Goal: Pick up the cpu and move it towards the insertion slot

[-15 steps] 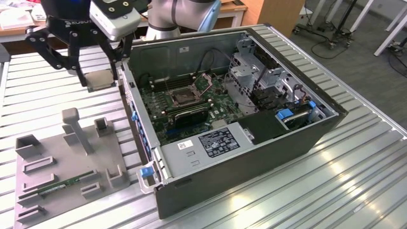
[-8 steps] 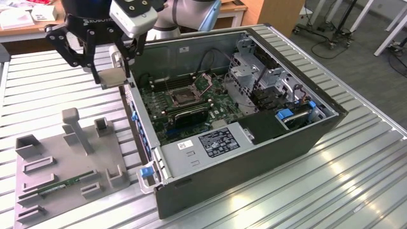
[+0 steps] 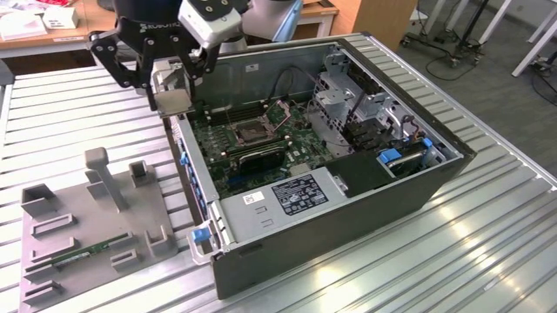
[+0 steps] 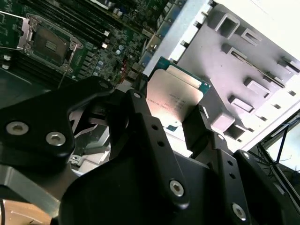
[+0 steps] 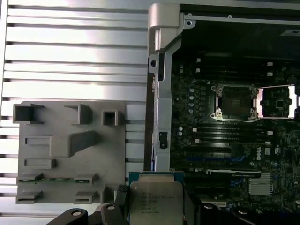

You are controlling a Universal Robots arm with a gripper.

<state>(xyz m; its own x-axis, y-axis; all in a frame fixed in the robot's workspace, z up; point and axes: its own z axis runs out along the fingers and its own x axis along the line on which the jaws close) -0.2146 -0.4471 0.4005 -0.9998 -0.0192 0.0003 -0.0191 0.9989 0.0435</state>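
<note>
the gripper (image 3: 171, 98) hangs above the left wall of the open computer case (image 3: 348, 195), its black fingers (image 4: 150, 126) closed onto the edges of the cpu (image 4: 176, 96), which sits flat between them with its silver lid showing in both wrist views. in the exterior view the insertion slot (image 3: 252, 131) lies on the green board at about 4 o'clock from the held chip, near but apart, its frame open. farther off, at 7 o'clock from the gripper, the grey fixture tray (image 3: 96, 215) rests on the slatted table (image 3: 487, 248), holding a green memory stick (image 3: 87, 252).
</note>
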